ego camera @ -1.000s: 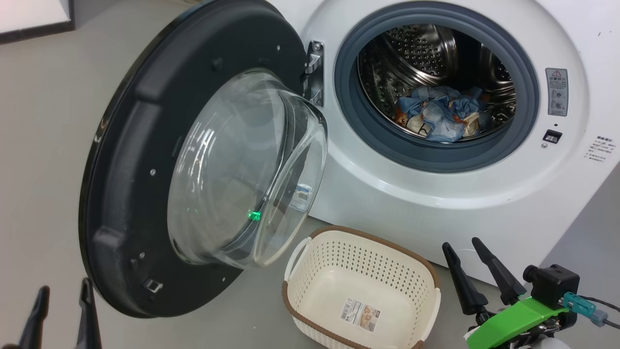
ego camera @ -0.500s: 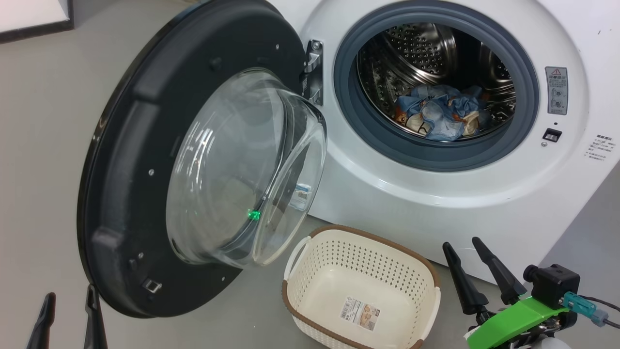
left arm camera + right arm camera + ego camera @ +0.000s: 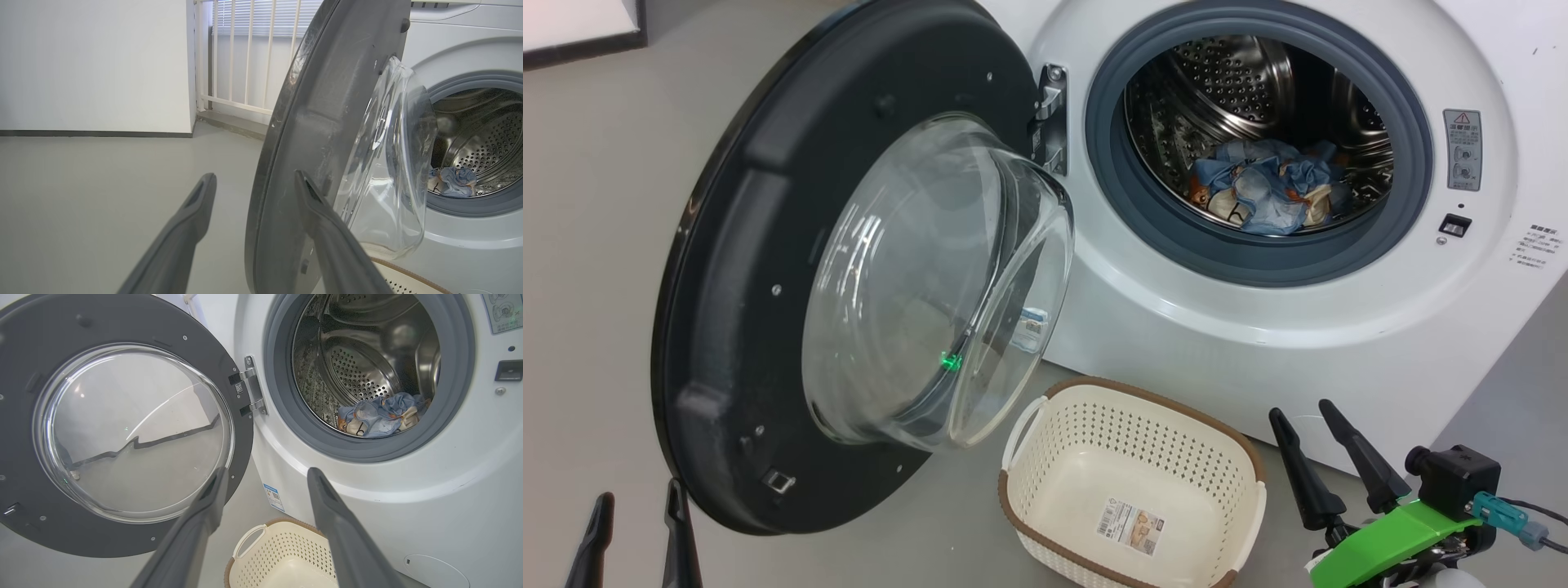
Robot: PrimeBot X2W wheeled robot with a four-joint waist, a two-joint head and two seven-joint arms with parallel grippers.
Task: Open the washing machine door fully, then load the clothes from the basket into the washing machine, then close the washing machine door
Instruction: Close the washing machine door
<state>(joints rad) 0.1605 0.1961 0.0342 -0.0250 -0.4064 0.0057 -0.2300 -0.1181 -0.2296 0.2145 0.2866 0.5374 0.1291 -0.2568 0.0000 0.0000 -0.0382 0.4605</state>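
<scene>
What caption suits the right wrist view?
Right claw open; door wide open, clothes in the drum, basket empty.

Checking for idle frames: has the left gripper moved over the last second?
Yes: left gripper dipped slightly lower beside the rim of the washing machine door.

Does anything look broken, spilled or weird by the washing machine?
Nothing stands out. The light blue bear-print clothes lie inside the steel drum, the cream-white perforated plastic basket sits upright and empty, and the round black-rimmed glass door hangs open.
</scene>
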